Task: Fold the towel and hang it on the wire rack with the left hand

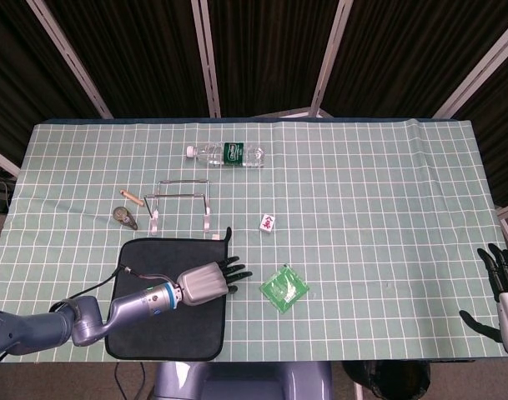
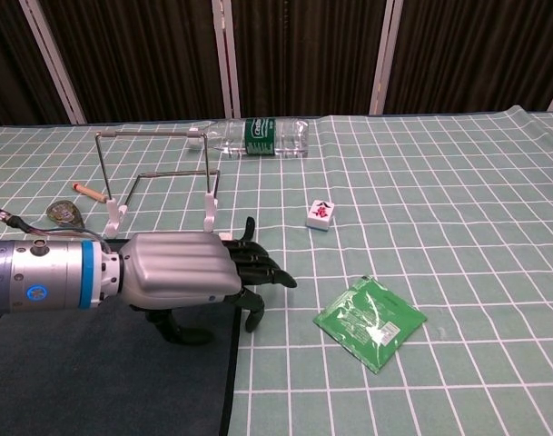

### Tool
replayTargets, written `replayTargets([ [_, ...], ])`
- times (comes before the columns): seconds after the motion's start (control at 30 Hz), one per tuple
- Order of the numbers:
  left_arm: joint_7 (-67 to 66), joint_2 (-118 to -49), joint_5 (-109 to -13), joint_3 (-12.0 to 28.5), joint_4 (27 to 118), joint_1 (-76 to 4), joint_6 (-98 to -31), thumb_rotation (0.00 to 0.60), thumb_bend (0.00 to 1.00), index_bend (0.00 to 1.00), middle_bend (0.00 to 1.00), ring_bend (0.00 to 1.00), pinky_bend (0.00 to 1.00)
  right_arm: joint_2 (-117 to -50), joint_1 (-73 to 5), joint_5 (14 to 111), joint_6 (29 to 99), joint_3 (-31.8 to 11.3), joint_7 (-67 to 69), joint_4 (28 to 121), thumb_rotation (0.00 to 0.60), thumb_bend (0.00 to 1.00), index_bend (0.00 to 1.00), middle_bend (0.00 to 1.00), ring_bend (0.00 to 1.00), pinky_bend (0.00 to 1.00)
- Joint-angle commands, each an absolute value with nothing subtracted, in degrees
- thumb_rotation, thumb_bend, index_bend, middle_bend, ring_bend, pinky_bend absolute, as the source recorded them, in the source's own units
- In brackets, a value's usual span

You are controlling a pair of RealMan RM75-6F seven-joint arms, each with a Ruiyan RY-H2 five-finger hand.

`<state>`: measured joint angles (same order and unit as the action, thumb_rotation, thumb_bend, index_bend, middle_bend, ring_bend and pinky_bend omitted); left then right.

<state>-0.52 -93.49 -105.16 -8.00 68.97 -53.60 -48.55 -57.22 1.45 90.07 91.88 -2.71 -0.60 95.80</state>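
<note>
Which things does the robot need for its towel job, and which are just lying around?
Needed: towel, wire rack, left hand.
Lying around: bottle, tile, green packet, small stick, brown lump.

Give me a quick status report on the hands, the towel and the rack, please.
Left hand open over towel's right edge, not gripping. Right hand open at right table edge. Towel flat, unfolded. Wire rack upright beyond it, bare; nothing between.
</note>
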Motion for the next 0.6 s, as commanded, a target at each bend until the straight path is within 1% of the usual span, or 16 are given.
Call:
replayTargets([
  [0.03, -0.52, -93.46, -105.00, -8.35, 68.79, -53.40, -48.89, 0.600, 0.44, 0.37, 0.00, 0.00, 0.00, -57.23, 1.47, 90.13, 91.92, -2.68, -0.63, 95.82, 0.600, 0.00, 0.00, 0.00, 0.00, 0.00],
  [0.13, -0.24, -93.28, -104.78, -8.59, 68.94, -53.33, -49.24, 0.600, 0.45, 0.38, 0.00, 0.00, 0.00, -57.25, 1.48, 90.23, 91.94, -2.63, -0.71, 95.85, 0.600, 0.00, 0.00, 0.00, 0.00, 0.00],
  [0.4, -0.72, -92.96, -103.99, -8.74, 69.54, -52.67, -50.43, 0.600, 0.44, 0.47, 0.00, 0.00, 0.00, -57.36, 1.49, 90.60, 92.02, -2.48, -0.97, 95.92, 0.600, 0.00, 0.00, 0.00, 0.00, 0.00],
  [0.53, -0.81, -92.76, -103.88, -8.99, 69.65, -52.48, -50.87, 0.600, 0.44, 0.48, 0.00, 0.00, 0.00, -57.35, 1.51, 90.64, 92.11, -2.48, -1.00, 95.94, 0.600, 0.00, 0.00, 0.00, 0.00, 0.00],
  [0.6, -0.87, -92.62, -103.82, -9.02, 69.72, -52.44, -51.05, 0.600, 0.47, 0.49, 0.00, 0.00, 0.00, -57.31, 1.51, 90.66, 92.11, -2.48, -0.97, 95.97, 0.600, 0.00, 0.00, 0.00, 0.00, 0.00],
])
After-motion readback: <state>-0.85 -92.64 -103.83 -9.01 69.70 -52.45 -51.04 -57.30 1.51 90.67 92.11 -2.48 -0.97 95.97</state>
